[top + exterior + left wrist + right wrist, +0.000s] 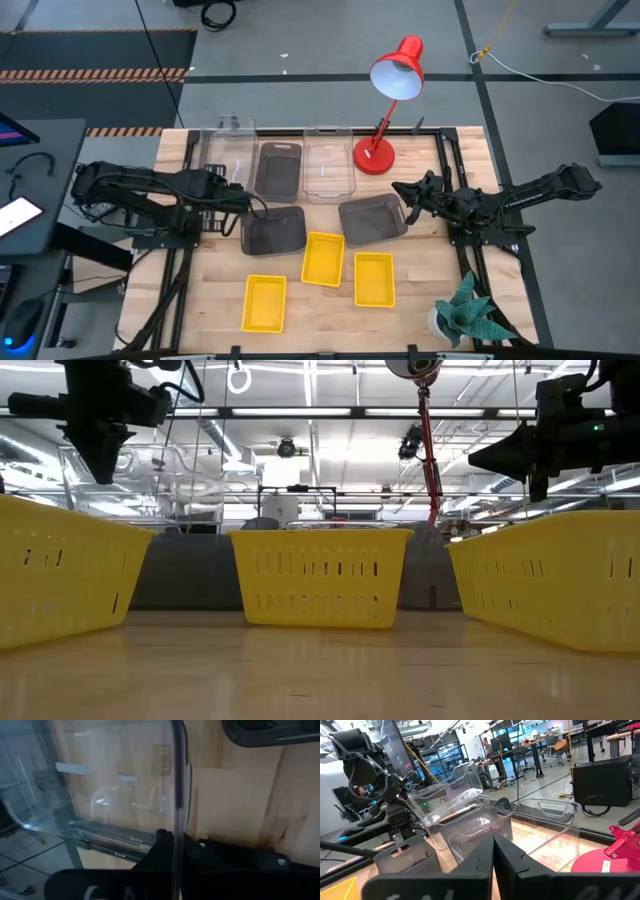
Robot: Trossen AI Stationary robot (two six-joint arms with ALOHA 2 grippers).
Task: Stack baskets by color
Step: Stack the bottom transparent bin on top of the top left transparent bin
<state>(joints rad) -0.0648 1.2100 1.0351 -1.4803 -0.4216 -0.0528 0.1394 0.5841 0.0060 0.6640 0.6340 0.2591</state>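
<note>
My left gripper (pixel 240 188) is shut on a clear basket (pixel 222 148) at the table's far left. That basket also shows in the left wrist view (pixel 115 780) and, tilted, in the right wrist view (pixel 447 785). A second clear basket (pixel 328 162) and a dark grey one (pixel 278 168) lie along the far side. Two more dark grey baskets (pixel 273 230) (pixel 372 220) lie mid-table. Three yellow baskets (pixel 323 258) (pixel 373 278) (pixel 264 302) lie nearer the front. My right gripper (pixel 405 193) hangs shut and level at the right, holding nothing. My left gripper pinches the clear basket's side wall at its rim (pixel 176 827), one finger inside the basket and one outside. The fingers come from above, slanting down. The basket sits tilted in the hold. I cannot tell whether its low end rests on the table.
A red desk lamp (pixel 385 120) stands at the far side, right of the clear basket. A potted plant (pixel 468 315) sits at the near right corner. Bare wood shows along the front edge and at the near left.
</note>
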